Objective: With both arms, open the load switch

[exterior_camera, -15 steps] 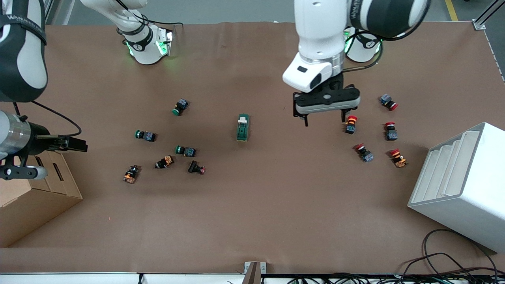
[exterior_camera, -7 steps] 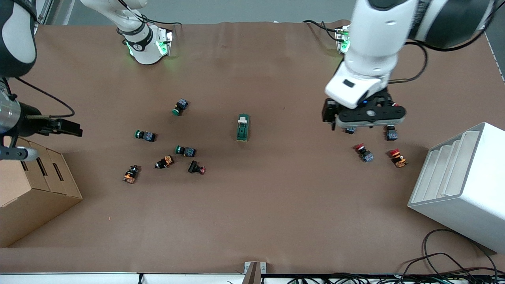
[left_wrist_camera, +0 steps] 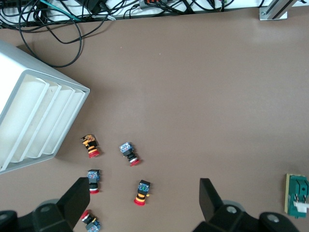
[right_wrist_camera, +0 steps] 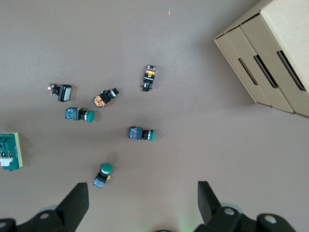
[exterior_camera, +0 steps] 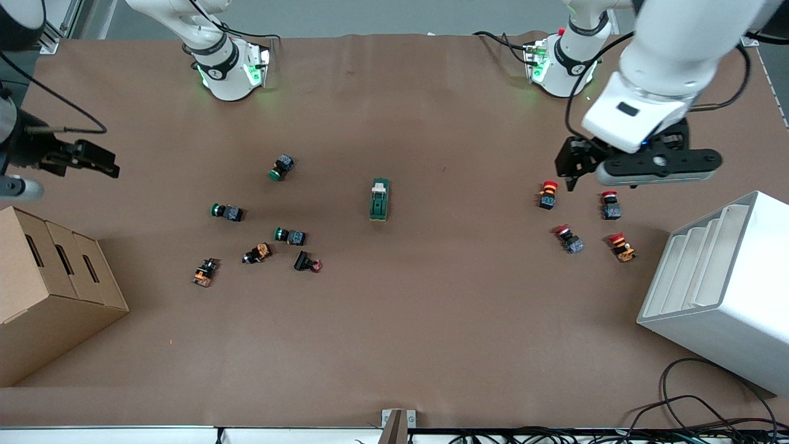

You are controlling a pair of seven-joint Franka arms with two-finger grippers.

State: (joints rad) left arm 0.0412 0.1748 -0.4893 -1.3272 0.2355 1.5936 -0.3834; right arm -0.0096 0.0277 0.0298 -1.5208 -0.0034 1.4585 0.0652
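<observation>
The load switch is a dark green block with a white lever tab. It lies alone at the table's middle, with nothing touching it. It also shows at the edge of the left wrist view and of the right wrist view. My left gripper hangs open high over the red buttons, toward the left arm's end. At the right arm's end my right gripper is open and holds nothing, up above the table by the cardboard box.
Several red mushroom buttons lie toward the left arm's end beside a white slotted bin. Green and orange push buttons are scattered toward the right arm's end, near a cardboard box. Cables trail by the front edge.
The left gripper has swung from near the table's middle out over the red buttons. The right gripper has drifted toward the robots' bases. The load switch has not moved.
</observation>
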